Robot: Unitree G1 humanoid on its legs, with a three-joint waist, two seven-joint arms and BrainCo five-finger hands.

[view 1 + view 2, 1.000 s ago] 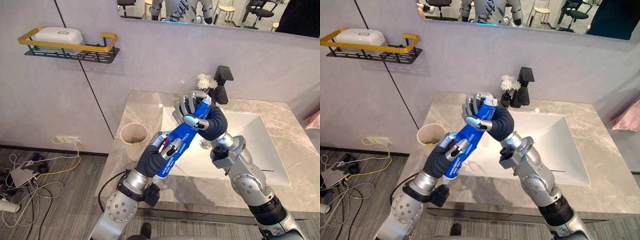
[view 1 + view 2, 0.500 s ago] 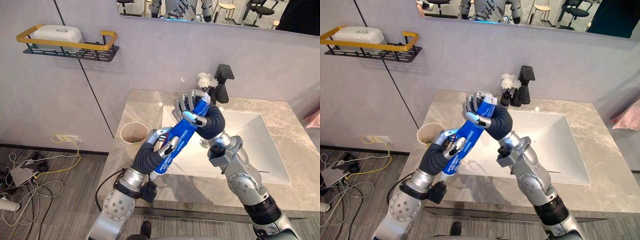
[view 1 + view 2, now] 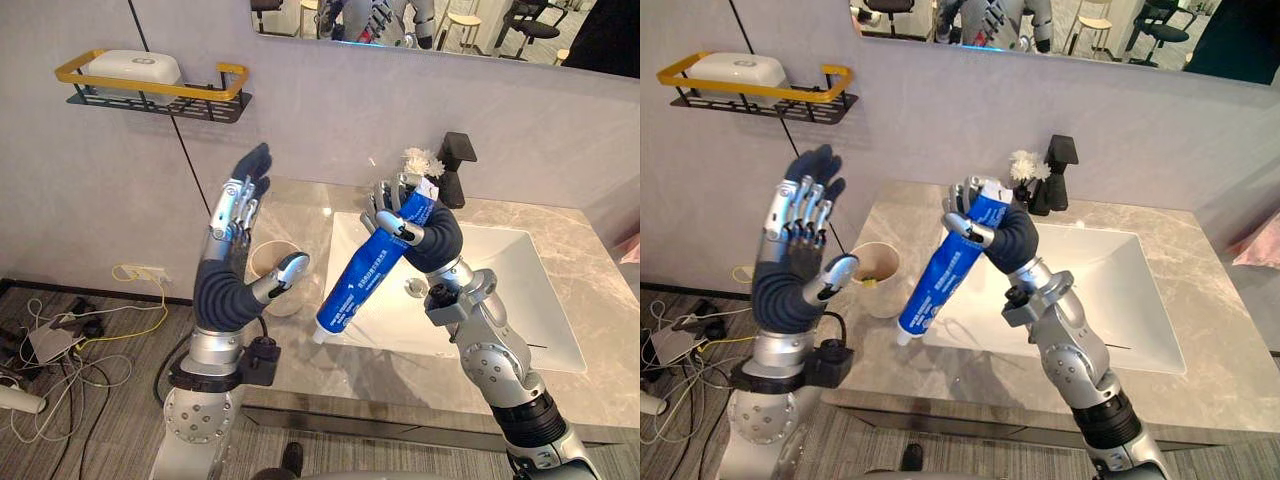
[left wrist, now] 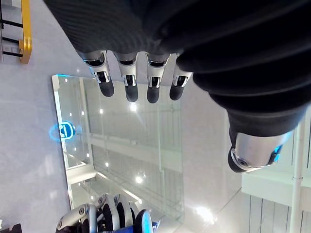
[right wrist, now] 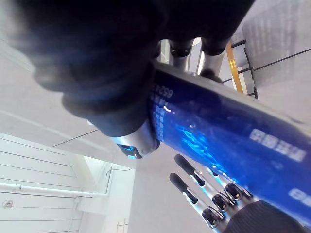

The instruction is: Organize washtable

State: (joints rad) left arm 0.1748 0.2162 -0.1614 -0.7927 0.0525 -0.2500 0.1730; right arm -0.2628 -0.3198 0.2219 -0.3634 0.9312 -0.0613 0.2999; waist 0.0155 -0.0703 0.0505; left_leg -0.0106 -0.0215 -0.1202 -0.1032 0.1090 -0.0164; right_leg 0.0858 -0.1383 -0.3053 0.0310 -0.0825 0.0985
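- One glossy blue tube (image 3: 362,278) hangs cap-down over your sink's (image 3: 500,295) left rim; right hand (image 3: 425,230) clamps its flat top end
- Left hand (image 3: 232,215) raised, fingers straight, empty; its wrist view gives you the mirror (image 4: 126,160)

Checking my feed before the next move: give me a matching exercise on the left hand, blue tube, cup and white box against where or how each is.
1. left hand
2. blue tube
3. cup
4. white box

A. on the wall shelf
B. gripped by the right hand
C. raised, fingers straight, empty
D. on the counter beside the sink

Pairs: 1-C, 2-B, 3-D, 4-A
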